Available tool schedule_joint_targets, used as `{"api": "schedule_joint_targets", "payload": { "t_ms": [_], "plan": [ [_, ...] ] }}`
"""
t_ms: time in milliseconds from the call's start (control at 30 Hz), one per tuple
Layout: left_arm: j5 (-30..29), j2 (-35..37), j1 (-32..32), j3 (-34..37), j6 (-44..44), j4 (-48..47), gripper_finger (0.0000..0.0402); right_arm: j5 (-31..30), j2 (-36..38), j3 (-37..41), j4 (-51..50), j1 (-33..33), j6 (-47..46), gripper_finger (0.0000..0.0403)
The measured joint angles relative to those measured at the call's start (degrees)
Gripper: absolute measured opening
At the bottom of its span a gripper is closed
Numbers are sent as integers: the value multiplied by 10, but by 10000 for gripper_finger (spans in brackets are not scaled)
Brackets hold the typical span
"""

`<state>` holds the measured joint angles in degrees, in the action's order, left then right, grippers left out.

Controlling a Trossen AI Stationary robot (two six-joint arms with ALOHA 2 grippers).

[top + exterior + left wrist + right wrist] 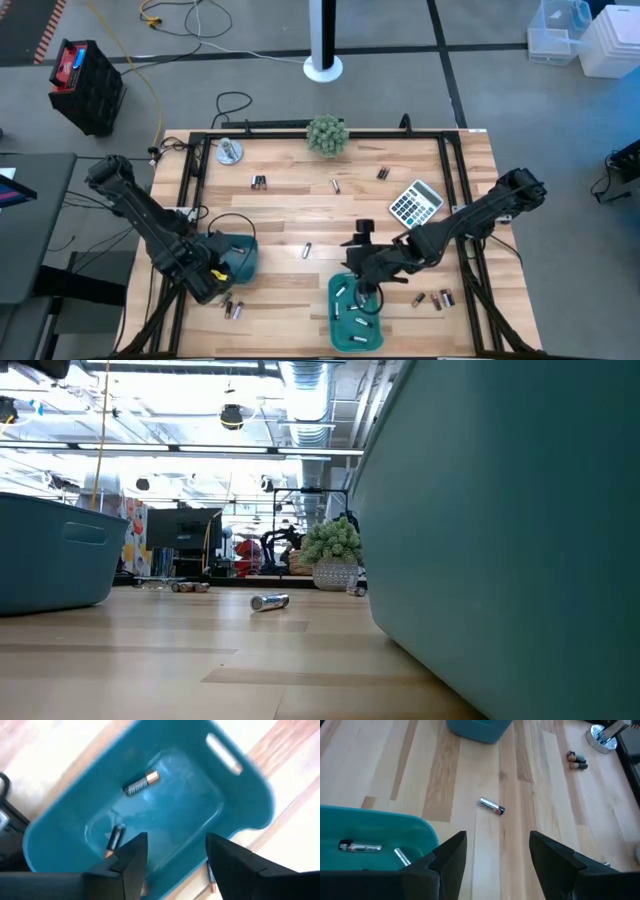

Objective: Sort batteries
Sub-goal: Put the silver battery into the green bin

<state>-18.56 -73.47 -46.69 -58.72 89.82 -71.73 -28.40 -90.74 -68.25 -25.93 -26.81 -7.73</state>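
Filling the right half of the low view, the teal wall of the nearer tray (500, 530) blocks everything behind it, so the right gripper cannot be made out from table height. From above, this tray (355, 318) sits at the front edge of the wooden table (300, 215) with several silvery batteries (358, 322) inside, partly covered by the right gripper (368, 292), which hangs over its rim. Its wrist view shows the fingers (447, 855) spread apart with nothing between them, looking across at a lone silvery battery (492, 806) on the bare wood. The left gripper (212, 272) hovers over the second teal tray (240, 258) near the table's left front; its jaws stand apart and empty — below them two dark batteries with coppery ends (141, 783) lie on the tray floor, one partly hidden by a finger (131, 862). More cells lie loose: three beside the left tray (232, 309), a cluster at the front right (436, 298), and a few farther back (259, 182), too small to tell their type. A grey calculator (415, 203) lies at an angle toward the right rear, a small potted plant (327, 135) stands at the back edge, and a round metal object (230, 152) rests at the back left — what it is cannot be told. Around the table the floor is grey, with cables, a white post base (323, 68) and clear bins (560, 30) cut off by the frame.
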Motion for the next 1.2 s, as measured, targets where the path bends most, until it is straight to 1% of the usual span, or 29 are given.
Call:
{"api": "schedule_joint_targets", "payload": {
  "t_ms": [133,233,333,467,533,633,700,767,867,900,967,1067,1200],
  "plan": [
    [-48,0,0,-35,-11,-41,196,0,0,0,39,5,67,232],
    [-109,1,8,-53,-6,-77,190,1,0,0,73,17,122,232],
    [-178,0,28,-49,6,-94,187,1,5,0,93,35,164,232],
    [-224,-5,76,-30,-10,-94,192,26,25,3,119,69,200,232],
    [-234,-5,105,-18,-23,-87,198,41,47,25,163,86,222,232],
    [-243,-5,149,-6,-70,-60,206,62,90,77,232,116,246,232],
    [-260,-5,171,-5,-106,-35,207,79,123,120,263,143,245,232],
    [-281,-5,191,-5,-150,-6,208,82,155,163,284,172,233,232],
    [-281,-5,225,-5,-228,39,208,88,199,221,301,214,211,232],
    [-272,-5,237,-5,-251,49,208,89,212,237,307,226,204,232],
    [-232,-5,262,-5,-296,66,209,90,234,261,323,245,196,232],
    [-185,-5,283,-5,-350,80,209,91,253,281,334,265,197,232],
    [-175,-5,288,-5,-379,90,207,118,256,286,340,278,197,232]
  ]
}}
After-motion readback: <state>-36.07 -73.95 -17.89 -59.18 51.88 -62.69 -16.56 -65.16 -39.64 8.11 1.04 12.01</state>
